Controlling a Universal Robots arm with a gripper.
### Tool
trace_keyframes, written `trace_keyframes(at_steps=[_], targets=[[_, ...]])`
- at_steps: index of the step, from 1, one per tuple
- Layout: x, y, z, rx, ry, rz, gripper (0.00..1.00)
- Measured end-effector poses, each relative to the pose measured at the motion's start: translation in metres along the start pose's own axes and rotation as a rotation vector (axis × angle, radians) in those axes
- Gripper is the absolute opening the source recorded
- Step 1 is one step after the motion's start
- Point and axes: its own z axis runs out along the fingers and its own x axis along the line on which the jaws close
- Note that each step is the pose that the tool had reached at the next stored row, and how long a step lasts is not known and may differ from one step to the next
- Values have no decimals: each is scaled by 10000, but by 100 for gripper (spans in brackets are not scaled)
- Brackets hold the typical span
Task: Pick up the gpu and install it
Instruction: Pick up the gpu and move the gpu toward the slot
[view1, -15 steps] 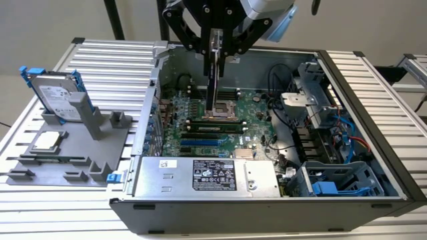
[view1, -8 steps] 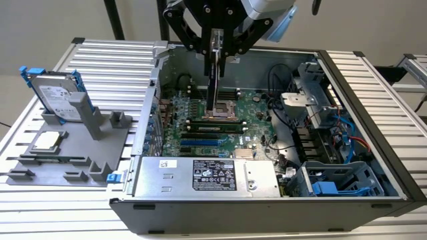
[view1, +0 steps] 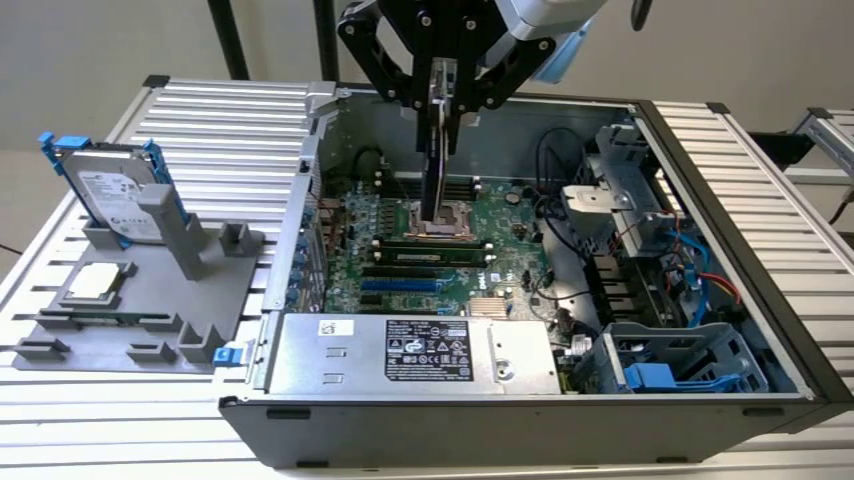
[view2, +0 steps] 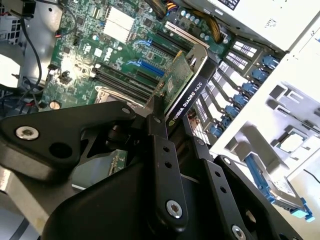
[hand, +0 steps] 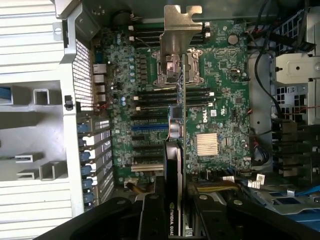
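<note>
exterior view first: i have the gripper (view1: 446, 100) above the open computer case (view1: 534, 430), jaws clamped on the gpu (view1: 438, 165). the card hangs upright and edge-on, its lower end down over the motherboard (view1: 521, 250) by the cpu socket (view1: 454, 226). i cannot tell from here whether it touches the board. a silver power supply (view1: 414, 352) lies along the near side of the case. on the exterior view's left, outside the case, a grey fixture (view1: 80, 335) rests on the slatted tabletop (view1: 200, 110). it carries a hard drive (view1: 114, 195) in a blue frame, standing on edge, and a small square cpu chip (view1: 98, 282) lying flat just beside it.

second wrist view: the black fingers (view2: 161, 150) pinch the gpu (view2: 182, 80) from both faces, green board on one side, black shroud on the other. past the card i see the motherboard and a row of blue clips (view2: 226, 108) along the case wall.

first wrist view: i look straight along the card's edge. the gpu (hand: 176, 130) runs away from the jaws, with its silver bracket (hand: 181, 30) at the end away from them, over the cpu socket and the memory slots (hand: 150, 102). it is not seated in any slot. a small finned heatsink (hand: 209, 146) sits on the board just beside the card's line.
</note>
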Motion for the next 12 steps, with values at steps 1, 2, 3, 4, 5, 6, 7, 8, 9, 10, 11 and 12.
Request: trace_keyframes(at_steps=[1, 2, 3, 4, 5, 6, 7, 8, 9, 10, 11, 12], targets=[[-1, 0, 0, -1, -1, 0, 0], [-1, 0, 1, 0, -1, 0, 0], [-1, 0, 1, 0, -1, 0, 0], [-1, 0, 1, -1, -1, 0, 0], [-1, 0, 1, 0, -1, 0, 0], [-1, 0, 1, -1, -2, 0, 0], [-1, 0, 1, 0, -1, 0, 0], [-1, 0, 1, -1, -2, 0, 0], [-1, 0, 1, 0, -2, 0, 0], [-1, 0, 1, 0, -2, -1, 0], [-1, 0, 1, 0, -2, 0, 0], [-1, 0, 1, -1, -3, 0, 0]])
